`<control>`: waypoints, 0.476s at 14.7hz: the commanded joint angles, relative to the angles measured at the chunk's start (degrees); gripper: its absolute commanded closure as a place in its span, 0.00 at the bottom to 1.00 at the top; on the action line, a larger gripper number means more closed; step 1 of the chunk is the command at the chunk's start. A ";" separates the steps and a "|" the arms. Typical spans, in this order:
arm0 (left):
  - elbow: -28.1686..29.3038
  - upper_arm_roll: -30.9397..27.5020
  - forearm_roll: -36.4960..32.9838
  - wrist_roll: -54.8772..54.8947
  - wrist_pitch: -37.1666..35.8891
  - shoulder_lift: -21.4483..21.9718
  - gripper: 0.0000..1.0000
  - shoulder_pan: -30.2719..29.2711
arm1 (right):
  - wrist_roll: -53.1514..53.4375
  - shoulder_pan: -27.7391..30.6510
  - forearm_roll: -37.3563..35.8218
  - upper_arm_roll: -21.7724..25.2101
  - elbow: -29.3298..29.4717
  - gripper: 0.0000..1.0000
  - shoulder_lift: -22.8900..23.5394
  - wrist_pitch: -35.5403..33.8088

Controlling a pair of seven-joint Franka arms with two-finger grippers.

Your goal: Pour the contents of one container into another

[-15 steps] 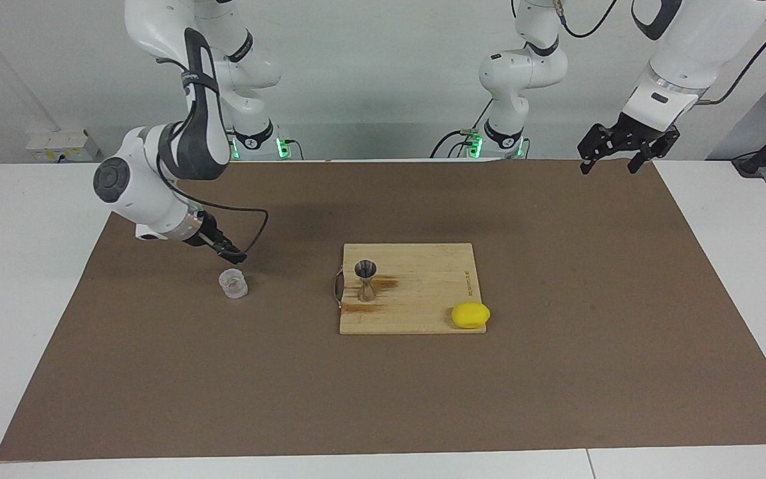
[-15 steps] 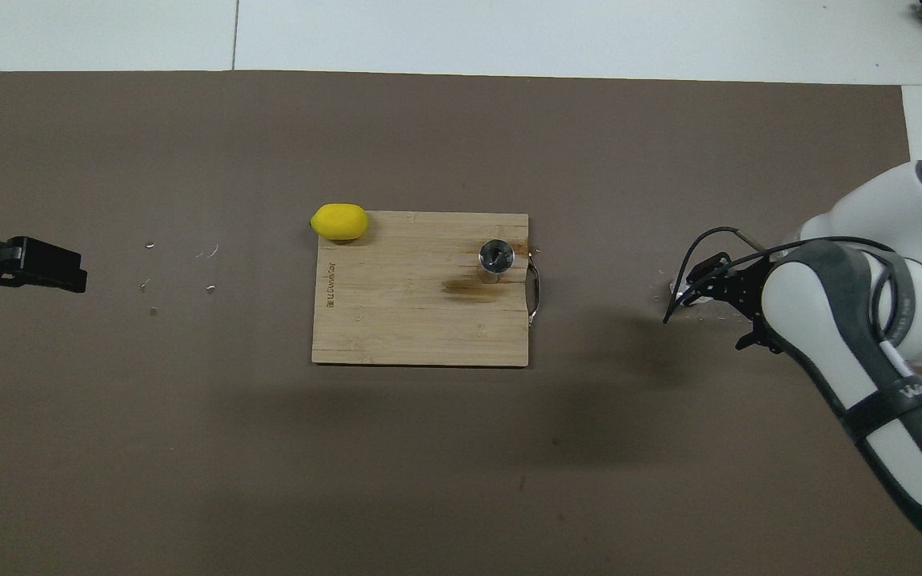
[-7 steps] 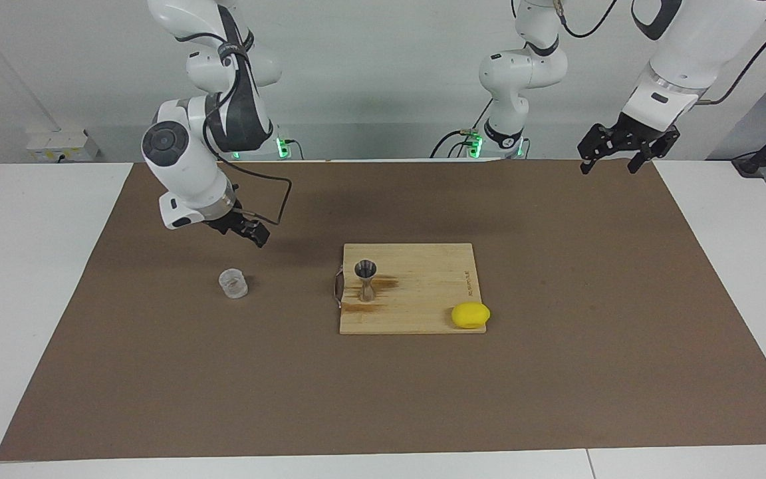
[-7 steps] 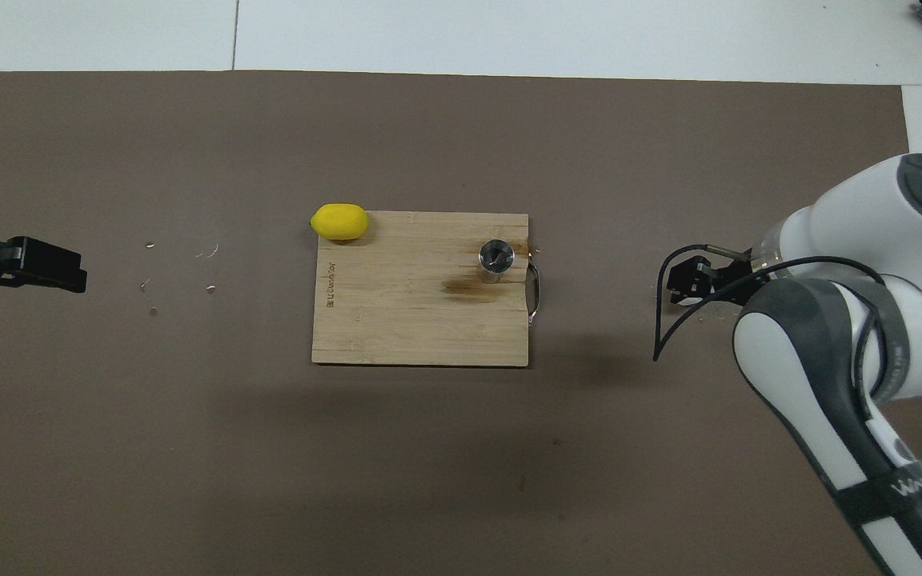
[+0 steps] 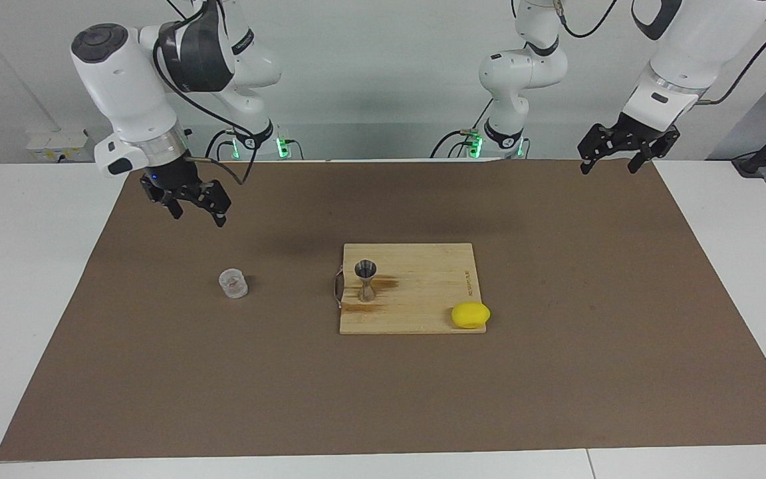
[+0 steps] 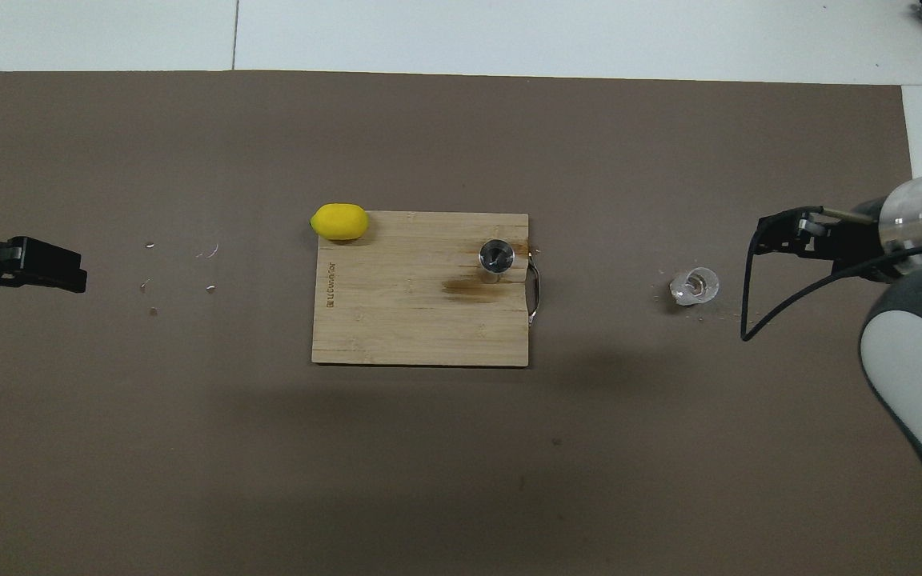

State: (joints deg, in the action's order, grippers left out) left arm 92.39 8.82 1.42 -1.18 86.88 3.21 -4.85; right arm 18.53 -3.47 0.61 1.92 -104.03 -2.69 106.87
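Observation:
The clear glass cup (image 5: 233,283) stands upright on the brown mat toward the right arm's end of the table; it also shows in the overhead view (image 6: 694,286). The steel jigger (image 5: 365,279) stands upright on the wooden board (image 5: 423,296), near the board's handle edge, and shows from above (image 6: 496,258). My right gripper (image 5: 197,214) is open and empty, raised over the mat near the cup, apart from it (image 6: 781,240). My left gripper (image 5: 612,166) is open and empty, waiting high over the mat at the left arm's end (image 6: 69,272).
A yellow lemon (image 5: 470,315) lies at the board's corner farthest from the robots, toward the left arm's end (image 6: 339,222). The board (image 6: 397,320) has a metal handle (image 6: 534,296) on the cup's side. Small crumbs lie on the mat.
My right gripper has lifted away from the glass cup. The cup, uncovered in the overhead view, stays where it stood. The left arm has not moved.

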 commanded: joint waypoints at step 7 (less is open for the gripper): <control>1.13 -0.29 0.52 0.56 0.31 0.84 0.00 -0.07 | -3.14 3.13 -2.82 -0.60 16.41 0.00 5.16 -14.14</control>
State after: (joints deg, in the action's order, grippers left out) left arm 92.39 8.82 1.42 -1.18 86.88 3.21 -4.86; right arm 17.45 -0.64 -1.78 1.96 -91.52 0.00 96.07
